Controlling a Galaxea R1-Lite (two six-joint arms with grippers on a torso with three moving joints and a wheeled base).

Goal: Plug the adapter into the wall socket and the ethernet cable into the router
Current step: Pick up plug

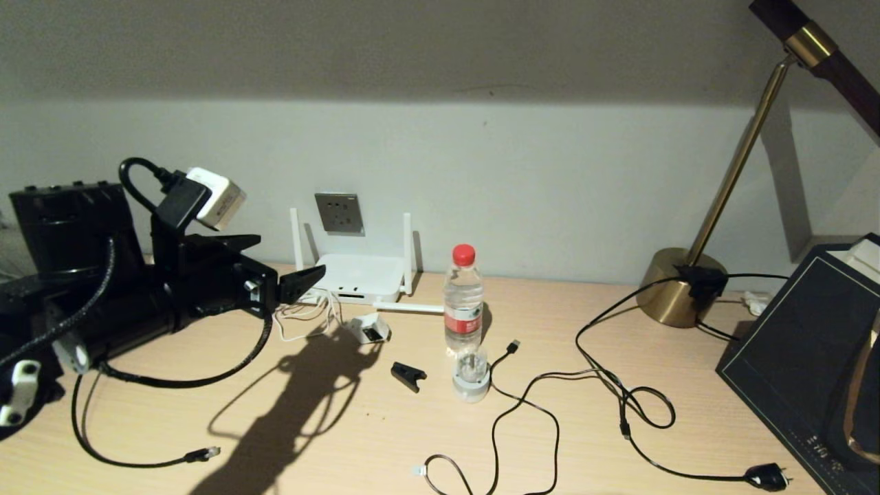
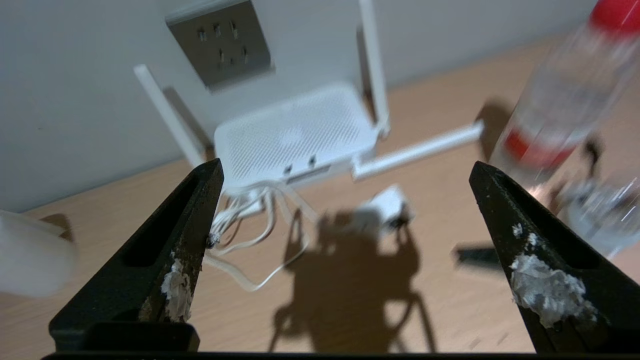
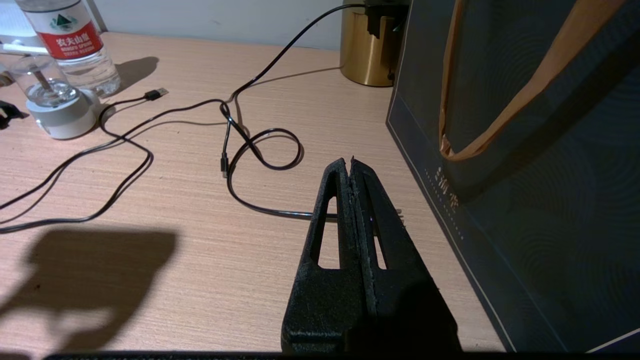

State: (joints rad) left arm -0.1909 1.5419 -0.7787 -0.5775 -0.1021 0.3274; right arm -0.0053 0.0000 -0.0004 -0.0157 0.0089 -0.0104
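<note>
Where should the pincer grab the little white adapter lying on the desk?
Grip the adapter across its white cube body, probably coming from above with the open left pincer. It lies on the desk in front of the router, its thin cord trailing left, so keep off that side.

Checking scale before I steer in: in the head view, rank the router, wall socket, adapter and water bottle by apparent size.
1. router
2. water bottle
3. wall socket
4. adapter
The socket is farthest away, so its rank is unsure.
</note>
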